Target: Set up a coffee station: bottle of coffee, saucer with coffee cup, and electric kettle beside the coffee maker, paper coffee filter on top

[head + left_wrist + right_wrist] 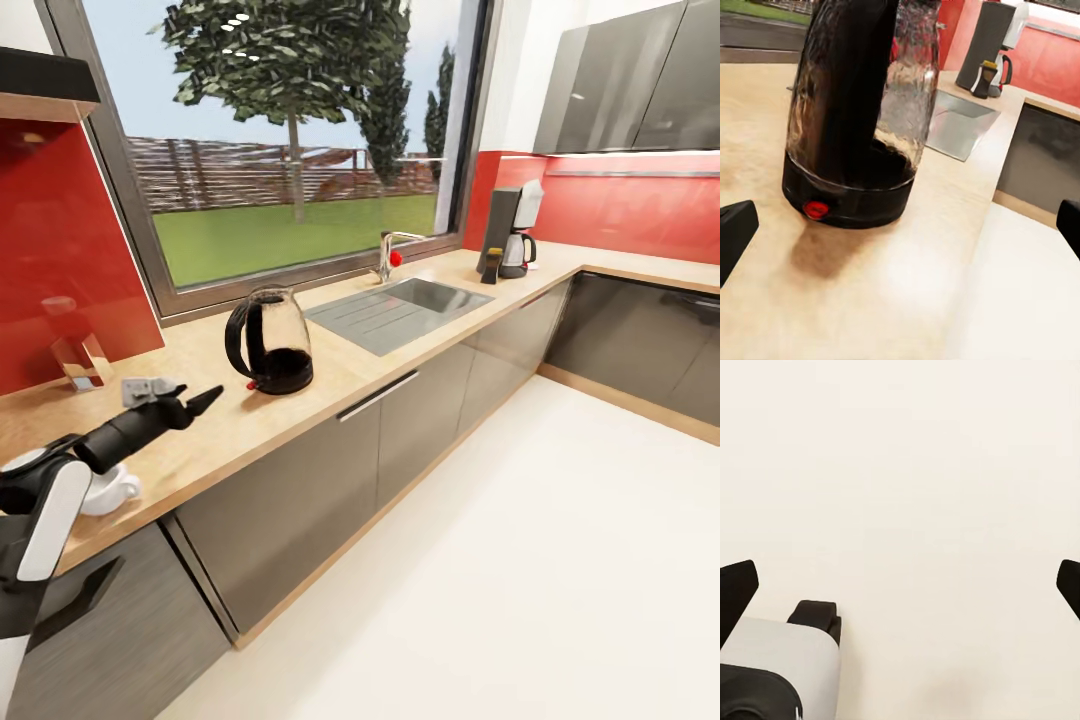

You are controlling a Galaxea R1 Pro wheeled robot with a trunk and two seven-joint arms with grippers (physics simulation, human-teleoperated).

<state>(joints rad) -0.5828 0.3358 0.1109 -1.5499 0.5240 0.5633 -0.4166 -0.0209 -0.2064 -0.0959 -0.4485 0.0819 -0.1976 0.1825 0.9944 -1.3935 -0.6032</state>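
Observation:
The electric kettle [270, 345] [859, 112], dark and rounded, stands on the kitchen countertop [300, 405] left of the sink. My left gripper [196, 396] [900, 232] hovers open just short of the kettle's base, fingers spread wide and nothing between them. At the far corner stands the coffee maker [512, 232] [991, 41], with the small yellow-topped bottle of coffee [491, 266] [984, 79] beside it. A white coffee cup [118, 490] sits under my left arm, partly covered. The saucer and paper coffee filter are out of view. My right gripper [900, 592] is open over pale floor.
A steel sink [400, 305] with a faucet [386, 255] lies between kettle and coffee maker. A small grey object [140, 388] and a wooden stand [80, 365] sit by the red backsplash. Dark cabinets run below the counter; pale floor lies open to the right.

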